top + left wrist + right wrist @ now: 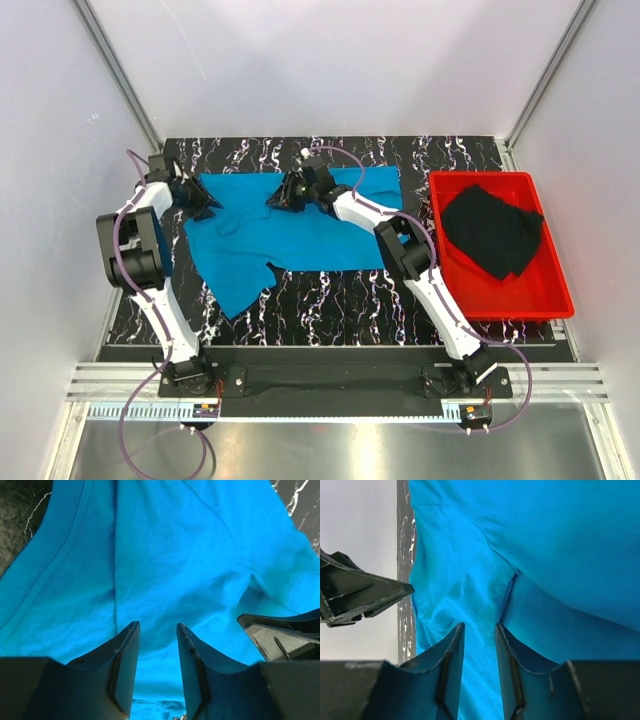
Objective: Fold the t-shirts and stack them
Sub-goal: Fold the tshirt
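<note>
My left claw (pixel 157 625) and right claw (pixel 479 625) are standing half-open over the blue shirt (pixel 300 240) on the surface (pixel 340 290), grip unconfirmed. The black shirt (pixel 492 232) is lying in the tray (pixel 450 285). I am advising level, matched pinches.

The top external camera looks down from high above the near edge over the whole black marbled counter (pixel 350 300). Each wrist camera sits behind its own tool, the left end effector (pixel 157 627) or the right end effector (pixel 480 626). It faces forward, close onto the sky-blue cloth t-shirt (pixel 300 240) just ahead, which all views share.
</note>
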